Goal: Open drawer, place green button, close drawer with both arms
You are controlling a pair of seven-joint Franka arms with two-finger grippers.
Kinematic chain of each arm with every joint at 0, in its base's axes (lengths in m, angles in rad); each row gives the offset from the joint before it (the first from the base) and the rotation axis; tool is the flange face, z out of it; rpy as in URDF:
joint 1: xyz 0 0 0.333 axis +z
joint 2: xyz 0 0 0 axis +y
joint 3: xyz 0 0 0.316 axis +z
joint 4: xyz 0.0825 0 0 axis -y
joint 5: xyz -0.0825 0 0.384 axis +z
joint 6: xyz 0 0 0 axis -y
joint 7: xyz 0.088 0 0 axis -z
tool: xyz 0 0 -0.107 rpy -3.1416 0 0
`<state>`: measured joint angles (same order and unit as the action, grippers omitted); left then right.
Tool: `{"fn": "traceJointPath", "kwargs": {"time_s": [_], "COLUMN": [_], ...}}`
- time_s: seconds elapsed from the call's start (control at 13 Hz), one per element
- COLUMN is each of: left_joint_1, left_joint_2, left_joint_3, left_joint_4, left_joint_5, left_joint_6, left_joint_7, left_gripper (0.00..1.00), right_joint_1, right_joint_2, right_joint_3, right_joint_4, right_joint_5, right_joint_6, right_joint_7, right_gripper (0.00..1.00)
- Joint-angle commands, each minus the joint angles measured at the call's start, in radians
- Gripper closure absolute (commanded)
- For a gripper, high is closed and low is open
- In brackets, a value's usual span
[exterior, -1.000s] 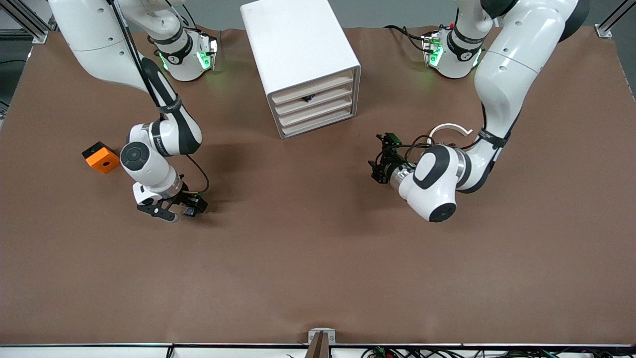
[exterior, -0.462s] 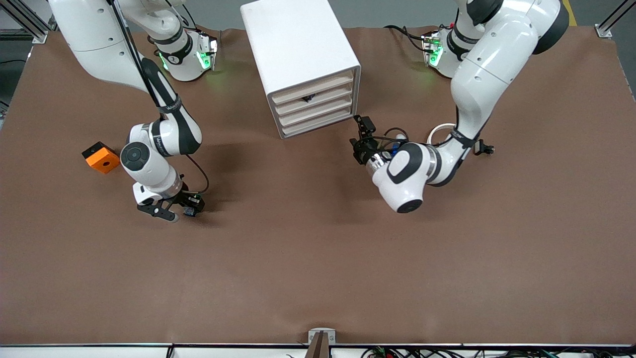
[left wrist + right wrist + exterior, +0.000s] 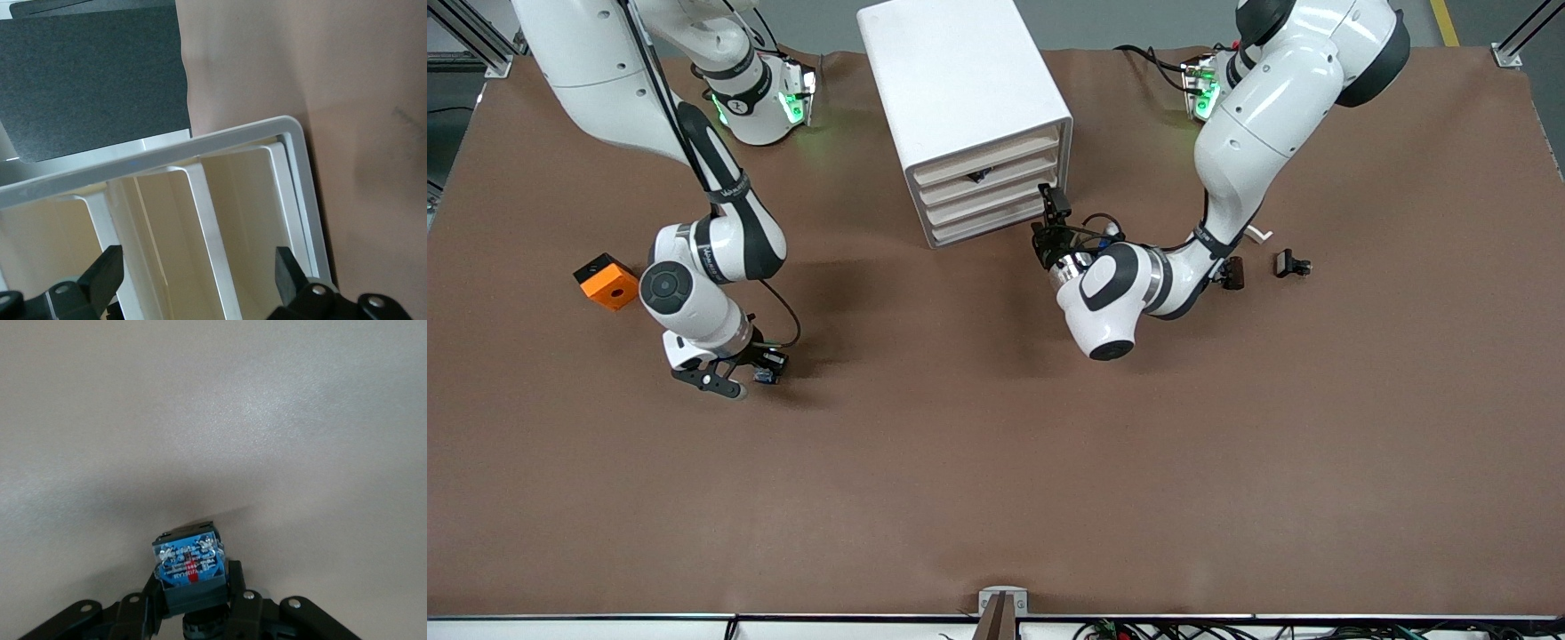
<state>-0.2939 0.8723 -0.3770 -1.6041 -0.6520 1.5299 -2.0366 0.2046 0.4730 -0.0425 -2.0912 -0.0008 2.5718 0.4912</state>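
Observation:
The white cabinet (image 3: 960,80) stands at the table's back middle, its four cream drawer fronts (image 3: 989,188) all pushed in. My left gripper (image 3: 1048,219) hovers open just in front of the lower drawers, at the corner toward the left arm's end. In the left wrist view its fingers (image 3: 288,265) straddle the cream fronts (image 3: 243,213) and the cabinet frame (image 3: 200,141) without touching. My right gripper (image 3: 761,375) is low over the mat, shut on the button (image 3: 765,377). The right wrist view shows the button's blue base (image 3: 189,563) between the right gripper (image 3: 193,592) fingers; its green cap is hidden.
An orange block (image 3: 607,281) lies beside the right arm's elbow. Small black clip-like pieces (image 3: 1291,263) (image 3: 1232,272) and a white part (image 3: 1259,233) lie beside the left arm. The brown mat (image 3: 996,462) covers the table.
My right gripper has shut on the button. The left arm has swung toward the cabinet, bringing its open gripper up to the drawer fronts and uncovering the black pieces.

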Motion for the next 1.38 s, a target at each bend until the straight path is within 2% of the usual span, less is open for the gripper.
{"fn": "traceJointPath", "kwargs": {"time_s": [0.0, 0.15, 0.31, 0.46, 0.62, 0.69, 0.77, 0.92, 1.08, 1.15, 1.31], "left_joint_1": [-0.013, -0.024, -0.033, -0.053, -0.066, -0.074, -0.083, -0.088, -0.088, -0.088, -0.086], "left_joint_2": [0.01, 0.02, 0.027, 0.031, 0.042, 0.045, 0.054, 0.063, 0.074, 0.076, 0.076], "left_joint_3": [0.001, 0.0, 0.0, 0.0, 0.0, 0.001, 0.001, 0.004, 0.004, 0.004, 0.006], "left_joint_4": [0.009, 0.009, 0.009, 0.006, 0.007, 0.007, 0.007, 0.009, 0.009, 0.009, 0.013], "left_joint_5": [-0.029, -0.029, -0.032, -0.046, -0.047, -0.049, -0.048, -0.049, -0.049, -0.049, -0.049], "left_joint_6": [-0.008, -0.007, -0.007, -0.007, -0.007, -0.007, -0.007, -0.007, -0.005, -0.005, -0.005], "left_joint_7": [-0.014, -0.014, -0.014, -0.016, -0.014, -0.014, -0.014, -0.014, -0.014, -0.016, -0.016], "left_gripper": [0.0, 0.0, 0.21, 0.37, 0.43, 0.44, 0.52, 0.66, 0.81, 0.87, 0.92], "right_joint_1": [0.019, 0.059, 0.09, 0.142, 0.202, 0.232, 0.258, 0.262, 0.256, 0.253, 0.265], "right_joint_2": [-0.057, -0.088, -0.085, -0.086, -0.106, -0.15, -0.196, -0.264, -0.277, -0.272, -0.269], "right_joint_3": [0.003, 0.003, 0.003, 0.004, 0.006, 0.006, 0.006, 0.007, 0.0, 0.0, 0.004], "right_joint_4": [0.078, 0.152, 0.227, 0.263, 0.293, 0.293, 0.298, 0.362, 0.483, 0.511, 0.504], "right_joint_5": [-0.008, -0.008, -0.007, 0.004, 0.005, 0.005, 0.005, 0.018, 0.114, 0.126, 0.131], "right_joint_6": [-0.186, -0.327, -0.421, -0.435, -0.478, -0.484, -0.507, -0.643, -0.81, -0.84, -0.844], "right_joint_7": [0.047, 0.124, 0.213, 0.317, 0.459, 0.515, 0.544, 0.573, 0.668, 0.722, 0.798], "right_gripper": [1.0, 1.0, 1.0, 1.0, 1.0, 1.0, 1.0, 1.0, 1.0, 1.0, 1.0]}}
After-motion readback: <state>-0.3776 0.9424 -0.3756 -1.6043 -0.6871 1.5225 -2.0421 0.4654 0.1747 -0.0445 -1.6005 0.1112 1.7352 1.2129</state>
